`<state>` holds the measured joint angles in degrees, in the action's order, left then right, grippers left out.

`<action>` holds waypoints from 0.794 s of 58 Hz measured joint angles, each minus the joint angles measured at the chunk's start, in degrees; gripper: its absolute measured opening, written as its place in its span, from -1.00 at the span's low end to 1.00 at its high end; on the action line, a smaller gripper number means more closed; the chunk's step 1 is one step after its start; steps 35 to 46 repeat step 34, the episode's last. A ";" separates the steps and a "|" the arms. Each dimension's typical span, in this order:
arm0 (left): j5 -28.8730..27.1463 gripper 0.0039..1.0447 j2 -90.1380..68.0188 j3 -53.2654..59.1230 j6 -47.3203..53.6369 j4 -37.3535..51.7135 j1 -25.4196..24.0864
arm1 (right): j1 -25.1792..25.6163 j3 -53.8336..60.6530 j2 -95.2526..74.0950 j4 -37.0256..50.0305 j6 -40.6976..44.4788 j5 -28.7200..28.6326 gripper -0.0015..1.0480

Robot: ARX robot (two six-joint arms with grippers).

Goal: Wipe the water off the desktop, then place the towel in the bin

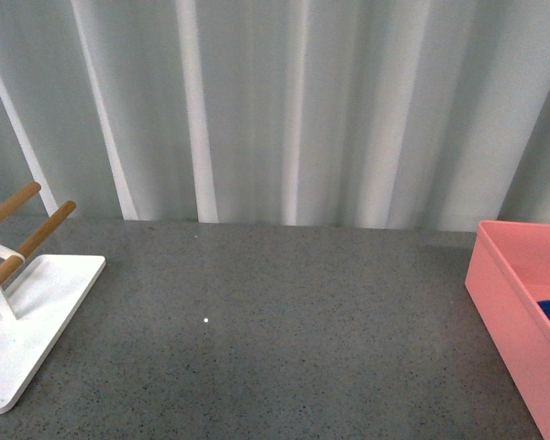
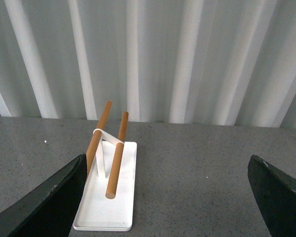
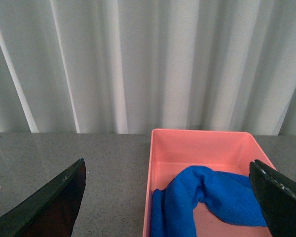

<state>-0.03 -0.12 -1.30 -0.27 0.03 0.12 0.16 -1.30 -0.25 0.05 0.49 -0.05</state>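
We seem to be at a staged test bench: a speckled grey desktop (image 1: 284, 357) with only a pleated white curtain (image 1: 293, 101) hanging directly behind it.

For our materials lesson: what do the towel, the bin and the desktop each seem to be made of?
The towel: soft, fuzzy blue cloth, likely microfibre; it lies in limp folds.
The bin: probably plastic; smooth, straight salmon-pink walls with a thin rim.
The desktop: dark grey with fine speckles, stone-like; whether real stone or laminate cannot be told.
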 joint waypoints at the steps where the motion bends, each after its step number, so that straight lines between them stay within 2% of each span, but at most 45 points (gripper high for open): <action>1: 0.00 0.88 0.00 0.00 0.00 0.00 0.00 | 0.00 0.00 0.00 -0.02 0.00 0.00 0.86; 46: 0.00 0.88 0.00 0.00 0.00 0.00 0.00 | 0.00 0.00 0.00 -0.02 0.02 0.00 0.87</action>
